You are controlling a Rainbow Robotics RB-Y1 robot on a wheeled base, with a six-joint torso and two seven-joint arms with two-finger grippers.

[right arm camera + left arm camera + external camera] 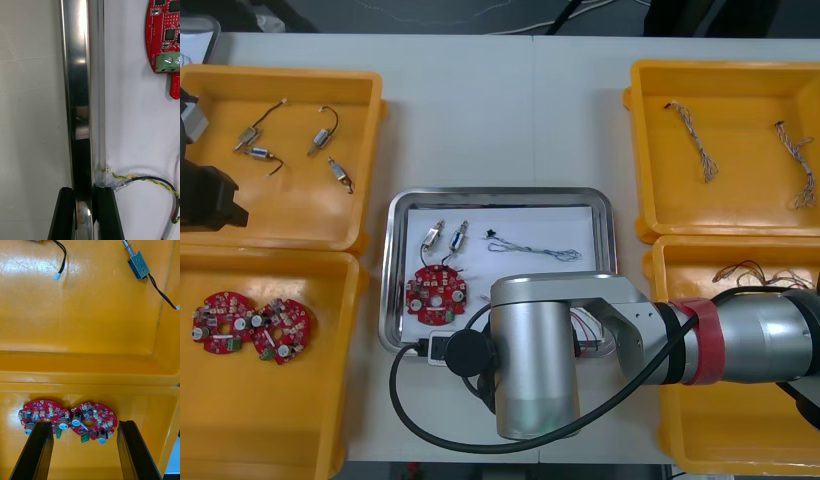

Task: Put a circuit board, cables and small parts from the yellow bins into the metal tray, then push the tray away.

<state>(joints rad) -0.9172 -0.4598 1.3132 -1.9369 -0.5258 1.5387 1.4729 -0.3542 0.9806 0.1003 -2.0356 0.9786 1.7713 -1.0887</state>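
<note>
Right arm (pixel 630 340) lies nearest, reaching in from the right across the near edge of the table (pixel 500 110). Right gripper (pixel 85 191): positioned at the near rim of the metal tray (pixel 77 93), jaws clenched on that rim, one finger outside the tray and one inside. Just inside the rim, beside the inner finger, a twisted cable (pixel 150 181) lies on the white tray floor. Farther in, at the tray's left, rests one circuit board (pixel 437 295). Beyond it lie two small metal parts (pixel 431 238) side by side, and to their right a thin blue and white cable (pixel 532 246).

Near left bin (pixel 270 420): holds two spare boards (pixel 220 322), side by side. Left gripper (pixel 83 423): hangs above the left bins at the table's left edge, jaws released and wide apart, holding nothing. Near right bin (pixel 740 435): contains loose cables (pixel 755 270). Far left bin (pixel 290 210): four metal parts (pixel 258 153), spread apart. Far right bin (pixel 740 190): two blue and white cables (pixel 695 140), well apart.
</note>
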